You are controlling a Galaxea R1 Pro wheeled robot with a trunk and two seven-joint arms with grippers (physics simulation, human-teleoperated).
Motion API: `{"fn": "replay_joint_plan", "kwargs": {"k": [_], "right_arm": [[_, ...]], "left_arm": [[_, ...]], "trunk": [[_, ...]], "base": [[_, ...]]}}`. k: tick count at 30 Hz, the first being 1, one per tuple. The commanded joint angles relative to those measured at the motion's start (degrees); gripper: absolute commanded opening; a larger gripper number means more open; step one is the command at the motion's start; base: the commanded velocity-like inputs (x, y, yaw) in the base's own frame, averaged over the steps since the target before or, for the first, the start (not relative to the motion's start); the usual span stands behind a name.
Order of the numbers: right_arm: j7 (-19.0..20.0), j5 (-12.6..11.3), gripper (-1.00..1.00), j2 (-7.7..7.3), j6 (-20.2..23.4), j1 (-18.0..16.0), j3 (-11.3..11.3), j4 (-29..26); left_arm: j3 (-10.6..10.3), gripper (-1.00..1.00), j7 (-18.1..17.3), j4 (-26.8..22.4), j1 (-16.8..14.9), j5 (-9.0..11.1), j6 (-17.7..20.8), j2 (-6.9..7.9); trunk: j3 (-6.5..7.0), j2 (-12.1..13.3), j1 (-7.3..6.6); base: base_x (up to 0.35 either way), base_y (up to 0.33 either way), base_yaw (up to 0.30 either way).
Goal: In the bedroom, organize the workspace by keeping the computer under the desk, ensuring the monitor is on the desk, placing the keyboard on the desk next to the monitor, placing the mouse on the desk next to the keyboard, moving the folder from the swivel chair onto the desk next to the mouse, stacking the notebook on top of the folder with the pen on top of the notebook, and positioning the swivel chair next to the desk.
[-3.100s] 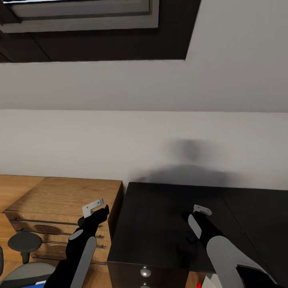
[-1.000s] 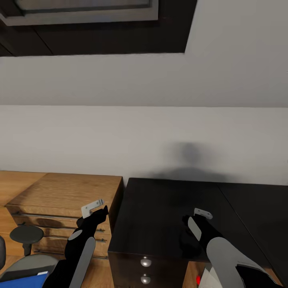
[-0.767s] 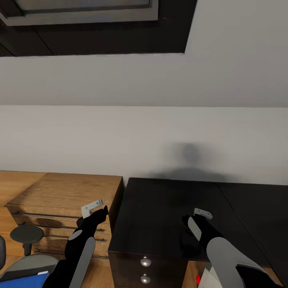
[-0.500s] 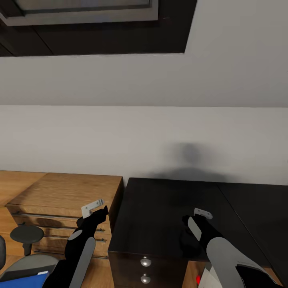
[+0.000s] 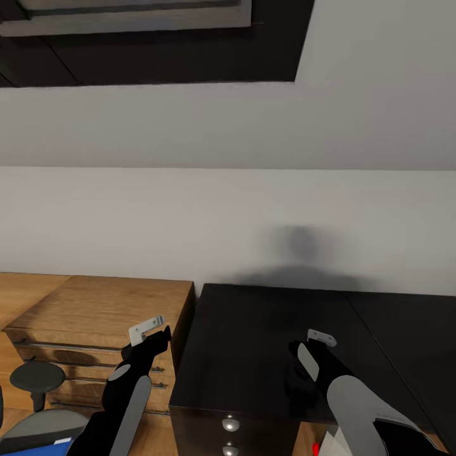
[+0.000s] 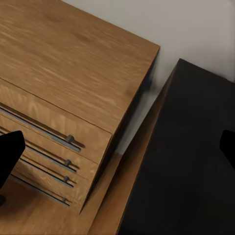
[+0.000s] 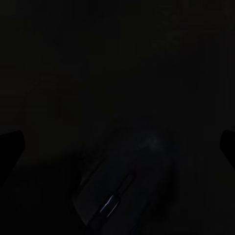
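My right gripper [image 7: 120, 144] hangs open just above the glossy black desk [image 5: 253, 329]. The black mouse [image 7: 125, 183] lies on the desk under it, between the spread fingertips [image 7: 10, 147] and not touching them. In the head view that gripper [image 5: 294, 358] sits over the desk's near left part. My left gripper [image 5: 161, 334] is open and empty, above the gap between the desk and a wooden chest; its fingers [image 6: 10, 156] stand wide apart. The swivel chair [image 5: 38, 380] shows at the lower left, with a sliver of the blue folder [image 5: 44, 449] on its seat.
A wooden chest of drawers [image 5: 95, 310] stands against the desk's left side, with a narrow gap [image 6: 139, 147] between them. A white wall rises behind both. Silver drawer knobs [image 5: 229, 423] mark the desk's front. A pale shape with a red dot [image 5: 315, 450] shows below the desk's edge.
The camera has shifted a little, so the chair and chest sit lower in the picture. Both arms hold their places and both grippers stay open.
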Motion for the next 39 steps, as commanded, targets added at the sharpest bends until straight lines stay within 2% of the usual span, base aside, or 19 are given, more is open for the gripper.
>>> {"fn": "replay_joint_plan", "kwargs": {"k": [1, 39], "right_arm": [[-0.3, -0.6, 1.00, 0.00, 0.2, 0.0, 0.1, -0.1], [-0.6, 0.0, 1.00, -0.01, 0.4, 0.0, 0.5, -0.6]], "left_arm": [[-0.1, 1.00, 0.5, -0.1, 0.0, 0.6, 0.1, 0.01], [-0.1, 1.00, 0.5, -0.1, 0.0, 0.5, 0.1, 0.01]], "trunk": [[-0.08, 0.0, 0.01], [-0.08, 0.0, 0.01]], "base": [[0.060, 0.000, 0.000], [0.005, 0.000, 0.000]]}}
